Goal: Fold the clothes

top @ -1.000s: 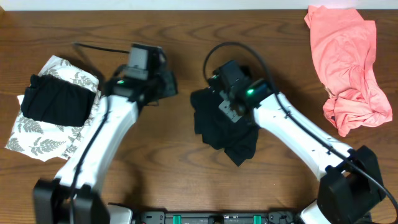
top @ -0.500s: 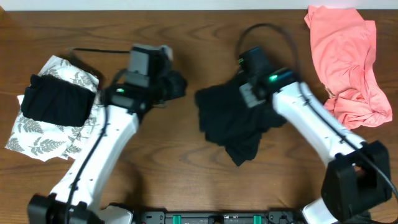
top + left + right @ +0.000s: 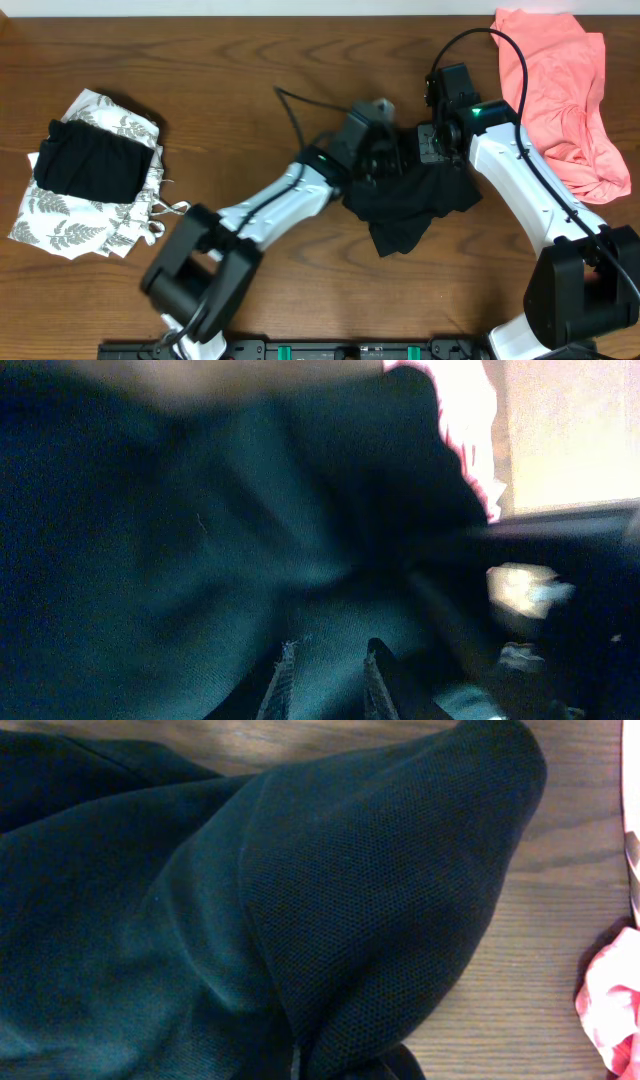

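The black shirt (image 3: 405, 205) lies bunched right of centre on the wooden table. My left gripper (image 3: 383, 160) reaches across to its upper left edge. In the left wrist view its two fingers (image 3: 284, 682) stand close together with black fabric (image 3: 200, 540) in front of them. My right gripper (image 3: 441, 150) is at the shirt's upper right edge. In the right wrist view a mesh fold of the shirt (image 3: 380, 890) fills the frame and hides the jaws, which look shut on it.
A salmon-pink garment (image 3: 560, 100) lies crumpled at the back right, close to the right arm; it also shows in the right wrist view (image 3: 610, 1005). A folded black garment (image 3: 88, 165) rests on a white leaf-printed one (image 3: 60, 215) at the left.
My left arm has swung far right from the left side to the shirt. My right gripper has moved right and back, dragging the shirt rightward.
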{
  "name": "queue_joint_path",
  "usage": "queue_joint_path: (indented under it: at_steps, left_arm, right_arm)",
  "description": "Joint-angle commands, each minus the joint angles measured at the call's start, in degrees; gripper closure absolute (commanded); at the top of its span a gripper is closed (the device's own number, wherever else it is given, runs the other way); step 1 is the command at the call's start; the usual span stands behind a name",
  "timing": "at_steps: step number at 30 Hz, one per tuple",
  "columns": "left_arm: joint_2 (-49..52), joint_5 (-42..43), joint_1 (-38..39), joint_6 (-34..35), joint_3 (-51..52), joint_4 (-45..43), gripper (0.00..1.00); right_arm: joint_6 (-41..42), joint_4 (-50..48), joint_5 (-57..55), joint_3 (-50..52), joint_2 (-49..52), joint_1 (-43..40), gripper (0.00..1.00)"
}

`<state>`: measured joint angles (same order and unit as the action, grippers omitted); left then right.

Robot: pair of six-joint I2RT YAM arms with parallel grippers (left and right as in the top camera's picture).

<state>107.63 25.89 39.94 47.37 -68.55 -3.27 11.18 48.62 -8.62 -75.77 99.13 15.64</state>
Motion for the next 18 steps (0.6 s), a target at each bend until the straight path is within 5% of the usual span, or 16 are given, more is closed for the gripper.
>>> queue_joint_path:
  at_steps: [1, 12, 18]
  left_arm:
    - [1.84, 2.01, 0.9, 6.8, 0.57, -0.46, 0.75]
    - [2.29, 1.29, 1.03, 6.73, 0.63, 8.41, 0.76]
    - [8.52, -1.53, 2.12, 5.9, 0.63, -0.66, 0.72]
  right_arm:
    - [1.03, 0.13, 0.24, -0.28, 0.44, -0.07, 0.95]
    - [2.12, 0.46, -0.81, -0.28, 0.55, -0.42, 0.96]
    - [1.55, 0.35, -0.42, -0.28, 0.52, 0.96, 0.99]
